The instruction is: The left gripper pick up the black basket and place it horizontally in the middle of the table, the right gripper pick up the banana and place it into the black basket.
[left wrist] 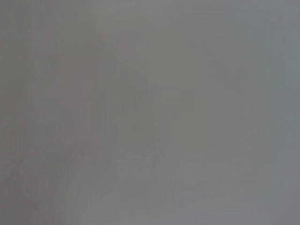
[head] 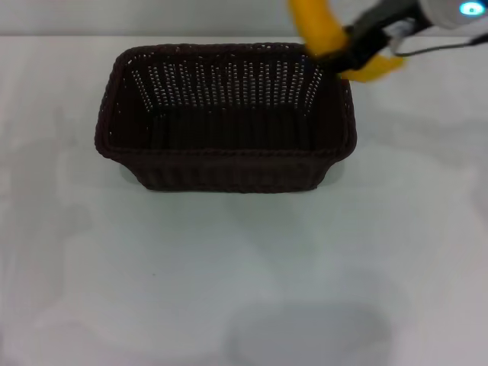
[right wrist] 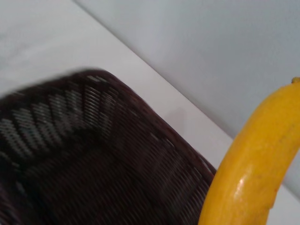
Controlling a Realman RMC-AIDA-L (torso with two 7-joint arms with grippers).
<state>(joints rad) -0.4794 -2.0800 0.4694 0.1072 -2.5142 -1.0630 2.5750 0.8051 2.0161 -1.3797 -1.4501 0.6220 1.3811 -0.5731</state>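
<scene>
The black basket (head: 225, 118) stands upright and lengthwise across the middle of the white table (head: 229, 267), and it is empty inside. My right gripper (head: 347, 52) is shut on the yellow banana (head: 319, 27) and holds it in the air above the basket's far right corner. In the right wrist view the banana (right wrist: 253, 164) curves up close to the camera with the basket's woven wall (right wrist: 93, 154) to the left of it. My left gripper is out of view; the left wrist view shows only a plain grey surface.
The table's far edge meets a pale wall (head: 152, 19) just behind the basket. A faint round shadow (head: 309, 332) lies on the table near the front.
</scene>
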